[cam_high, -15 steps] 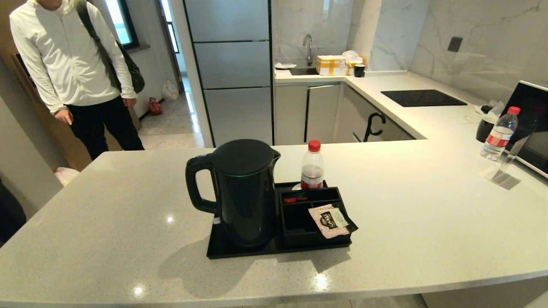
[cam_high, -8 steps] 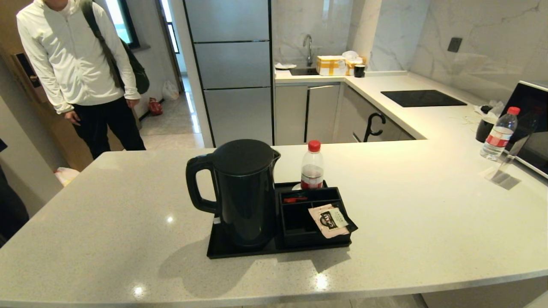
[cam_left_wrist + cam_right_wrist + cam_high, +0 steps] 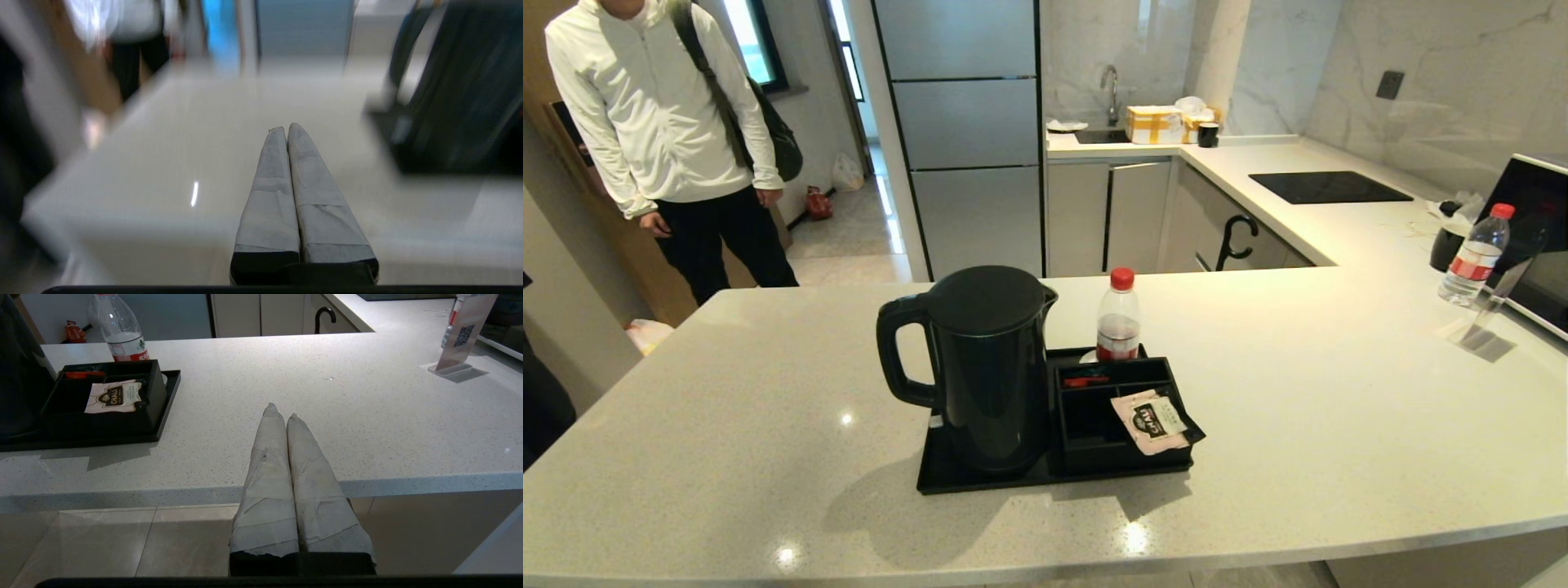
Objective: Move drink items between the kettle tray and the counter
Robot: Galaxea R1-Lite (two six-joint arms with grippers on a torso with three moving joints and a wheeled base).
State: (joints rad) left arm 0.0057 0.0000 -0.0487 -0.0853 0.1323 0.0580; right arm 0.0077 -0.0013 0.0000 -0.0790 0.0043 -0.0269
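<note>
A tall black kettle (image 3: 988, 367) stands on the left part of the black kettle tray (image 3: 980, 478), mid-counter (image 3: 1339, 408). A small clear bottle with red cap (image 3: 1118, 317) stands at the tray's far edge, behind the compartments. A pink sachet (image 3: 1152, 420) lies across the compartments. Neither arm shows in the head view. My left gripper (image 3: 287, 127) is shut and empty near the counter's front edge, with the kettle (image 3: 461, 90) off to its side. My right gripper (image 3: 281, 411) is shut and empty over the front edge, right of the tray (image 3: 163, 412) and bottle (image 3: 122, 332).
A second red-capped bottle (image 3: 1474, 253), a black cup (image 3: 1447, 245) and a clear card stand (image 3: 1478, 322) sit at the far right by a microwave (image 3: 1539, 237). A black hob (image 3: 1327, 187) lies beyond. A person in white (image 3: 662, 131) stands at the far left.
The person at the far left has shifted a little. The kettle, bottle and tray have not moved.
</note>
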